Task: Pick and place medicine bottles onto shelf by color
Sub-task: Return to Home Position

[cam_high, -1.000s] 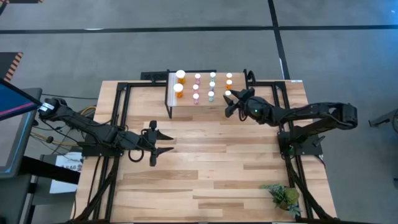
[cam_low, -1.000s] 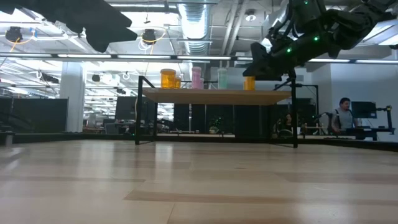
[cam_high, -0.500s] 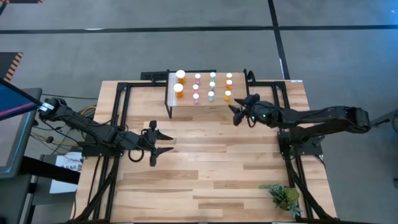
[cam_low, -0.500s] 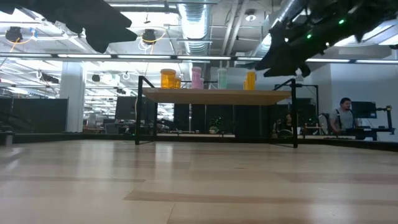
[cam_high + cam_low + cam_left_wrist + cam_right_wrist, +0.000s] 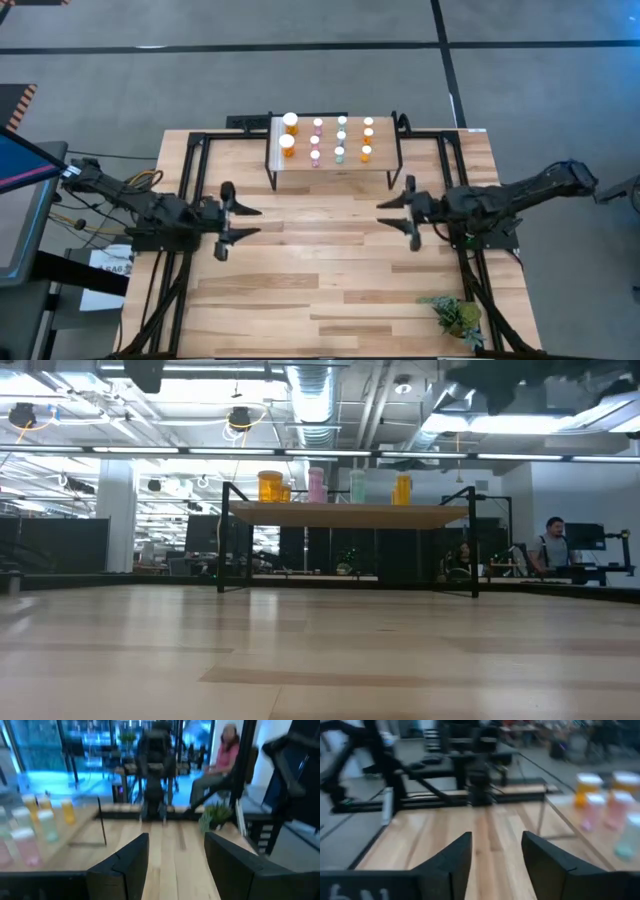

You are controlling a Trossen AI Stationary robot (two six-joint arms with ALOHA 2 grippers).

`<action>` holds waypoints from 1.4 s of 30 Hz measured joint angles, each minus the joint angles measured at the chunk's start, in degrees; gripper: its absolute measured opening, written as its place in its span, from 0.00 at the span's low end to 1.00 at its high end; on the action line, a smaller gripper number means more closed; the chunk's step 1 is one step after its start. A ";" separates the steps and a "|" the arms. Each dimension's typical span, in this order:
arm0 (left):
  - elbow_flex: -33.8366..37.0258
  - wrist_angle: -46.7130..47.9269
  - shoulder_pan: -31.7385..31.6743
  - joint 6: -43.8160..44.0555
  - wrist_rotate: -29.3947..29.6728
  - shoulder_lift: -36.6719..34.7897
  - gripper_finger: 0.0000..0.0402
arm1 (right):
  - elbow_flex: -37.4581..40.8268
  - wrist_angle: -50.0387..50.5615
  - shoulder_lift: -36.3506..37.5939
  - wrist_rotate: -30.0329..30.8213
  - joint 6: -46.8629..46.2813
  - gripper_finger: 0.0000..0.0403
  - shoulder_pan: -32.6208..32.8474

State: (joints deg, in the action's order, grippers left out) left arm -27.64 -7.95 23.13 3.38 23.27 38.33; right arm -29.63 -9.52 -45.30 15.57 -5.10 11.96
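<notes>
Now the bottles [image 5: 340, 138] stand in colour columns on the shelf [image 5: 330, 176] at the table's [image 5: 330, 290] far edge, ahead of and between the left gripper [image 5: 248, 221] and the slightly nearer right gripper [image 5: 386, 214], both empty, fingers part open.

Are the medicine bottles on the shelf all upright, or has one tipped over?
Upright: from above, the medicine bottles on the shelf show round white caps facing up; the low view shows them standing.

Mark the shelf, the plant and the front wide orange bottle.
shelf [image 5: 335, 176], high view, bare front deck
plant [image 5: 458, 316], high view, its leaves
front wide orange bottle [image 5: 287, 143], high view, its white lid
</notes>
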 joint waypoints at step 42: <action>20.09 -9.41 -8.26 -3.93 -10.98 -30.99 0.00 | 29.16 -13.21 36.80 -5.25 7.59 0.03 8.53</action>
State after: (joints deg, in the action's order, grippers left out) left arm -7.55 -17.37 14.87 -0.55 12.28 7.33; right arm -0.47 -22.73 -8.50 10.33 2.48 20.49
